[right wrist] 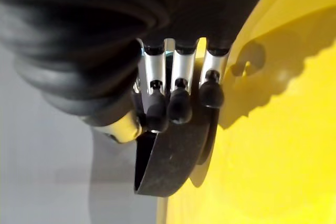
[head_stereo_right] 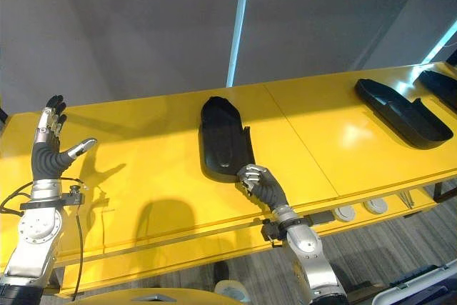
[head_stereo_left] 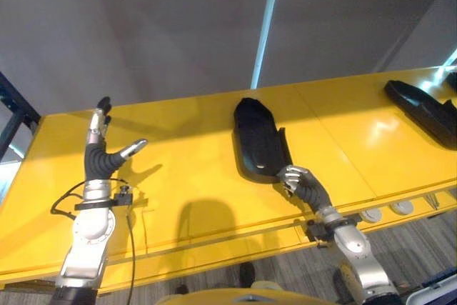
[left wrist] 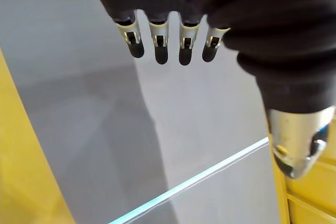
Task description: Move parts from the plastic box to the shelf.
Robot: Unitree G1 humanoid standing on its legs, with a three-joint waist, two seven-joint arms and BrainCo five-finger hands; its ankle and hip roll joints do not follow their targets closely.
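Observation:
A long black moulded part (head_stereo_left: 257, 141) lies on the yellow shelf (head_stereo_left: 186, 183), near its middle, pointing away from me. My right hand (head_stereo_left: 300, 182) sits at the part's near end, fingers (right wrist: 178, 98) curled over its rim with the thumb beside them, pinching the black part (right wrist: 168, 166). Over the shelf's left end my left hand (head_stereo_left: 100, 155) is raised and open, fingers (left wrist: 160, 45) straight and holding nothing, thumb spread to the side.
Two more black parts (head_stereo_right: 403, 112) (head_stereo_right: 443, 87) lie at the shelf's right end. A grey wall with a pale blue light strip (head_stereo_left: 265, 26) rises behind the shelf. Round white discs (head_stereo_right: 345, 213) sit under the front edge at the right.

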